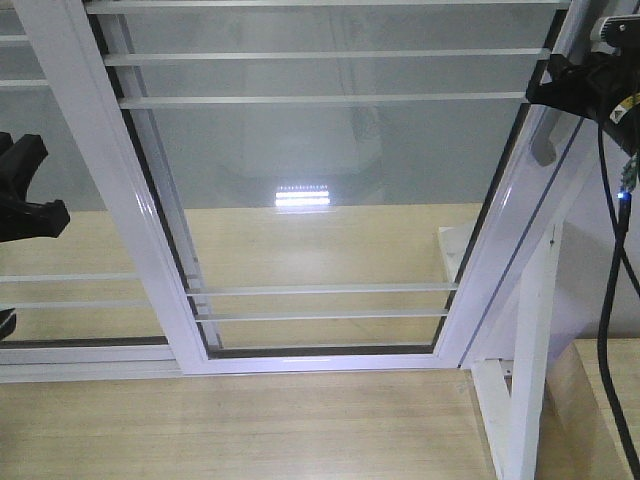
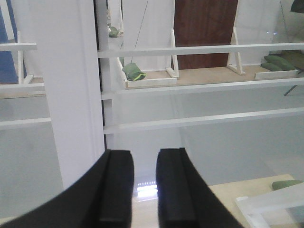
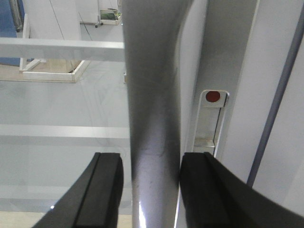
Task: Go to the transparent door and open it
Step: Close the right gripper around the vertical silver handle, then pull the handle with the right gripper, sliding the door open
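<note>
Right gripper [image 3: 151, 190]: around pull handle [image 3: 154, 95], right of frame | left gripper [image 2: 142, 190]: narrow, empty | transparent door [image 1: 320, 180]: centre frame | you should pull along the track, keeping the grip square.

doors: one transparent door [image 1: 320, 180] | handles: one grey pull handle [image 3: 152, 118] | grippers: two, left gripper [image 2: 144, 190] plus right gripper [image 3: 149, 190] | sandbags: few green ones [image 2: 133, 72]

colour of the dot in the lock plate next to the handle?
Red dot, clearest in the right wrist view.
</note>
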Controlling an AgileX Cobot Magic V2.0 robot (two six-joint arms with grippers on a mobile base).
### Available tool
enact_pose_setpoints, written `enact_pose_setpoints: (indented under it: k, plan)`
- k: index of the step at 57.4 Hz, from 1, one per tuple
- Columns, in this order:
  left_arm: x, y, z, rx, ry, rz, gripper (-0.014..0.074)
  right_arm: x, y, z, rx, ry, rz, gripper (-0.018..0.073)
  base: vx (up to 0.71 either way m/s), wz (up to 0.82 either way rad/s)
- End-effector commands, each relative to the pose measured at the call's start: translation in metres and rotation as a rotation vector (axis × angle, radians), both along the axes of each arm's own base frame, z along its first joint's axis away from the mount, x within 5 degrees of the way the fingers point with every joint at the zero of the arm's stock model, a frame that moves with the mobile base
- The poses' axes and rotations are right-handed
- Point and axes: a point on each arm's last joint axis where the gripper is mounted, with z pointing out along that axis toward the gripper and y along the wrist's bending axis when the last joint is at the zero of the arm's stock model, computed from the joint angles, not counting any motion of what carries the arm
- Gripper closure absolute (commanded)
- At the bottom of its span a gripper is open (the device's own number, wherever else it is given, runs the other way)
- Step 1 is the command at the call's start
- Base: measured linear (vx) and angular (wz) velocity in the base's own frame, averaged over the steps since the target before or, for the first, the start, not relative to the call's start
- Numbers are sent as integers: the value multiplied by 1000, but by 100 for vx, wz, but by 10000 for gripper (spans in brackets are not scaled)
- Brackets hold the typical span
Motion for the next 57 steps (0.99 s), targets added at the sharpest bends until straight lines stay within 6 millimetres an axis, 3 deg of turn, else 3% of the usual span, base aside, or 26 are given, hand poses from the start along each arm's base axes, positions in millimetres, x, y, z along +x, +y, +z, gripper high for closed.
enact_pose_setpoints:
  k: [1, 16, 32, 57]
  plan:
    - [1, 1, 18, -34, -115, 5, 295, 5, 2, 34, 2, -158, 19, 216, 0, 0]
    - [1, 1, 18, -34, -115, 5, 295, 11, 5, 33, 14, -163, 30, 226, 0, 0]
    - [1, 1, 18, -34, -115, 5, 295, 11, 44, 33, 2, -161, 122, 226, 0, 0]
    - [1, 1, 18, -34, -115, 5, 295, 10, 75, 33, 17, -158, 191, 226, 0, 0]
